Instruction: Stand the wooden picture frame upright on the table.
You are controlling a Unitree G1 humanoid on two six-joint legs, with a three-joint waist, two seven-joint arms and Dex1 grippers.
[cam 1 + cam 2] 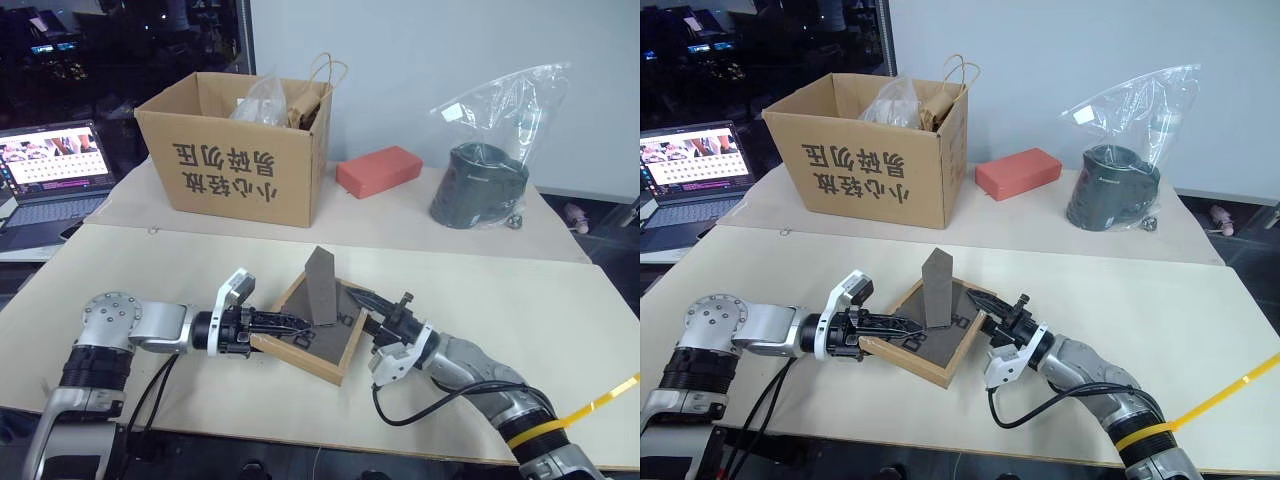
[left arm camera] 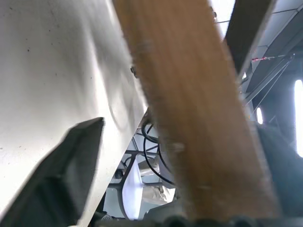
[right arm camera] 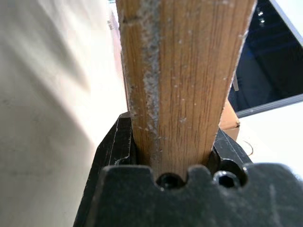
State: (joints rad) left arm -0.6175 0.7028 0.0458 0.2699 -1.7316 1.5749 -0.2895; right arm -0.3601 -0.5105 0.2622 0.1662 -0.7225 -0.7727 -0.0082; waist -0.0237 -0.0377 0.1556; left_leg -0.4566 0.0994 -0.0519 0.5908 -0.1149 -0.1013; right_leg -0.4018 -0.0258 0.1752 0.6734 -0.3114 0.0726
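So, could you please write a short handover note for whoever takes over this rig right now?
Right gripper: shut on the wooden picture frame, clamping its right edge; the wrist view shows the wood between both fingers.
Left gripper: open, its fingers either side of the frame's left edge, not gripping.
Frame: held tilted and face down just over the table, dark back up, fold-out stand raised.
Done: frame picked up, stand opened.
Left: turn the frame upright, set it on its stand on the table, let go.
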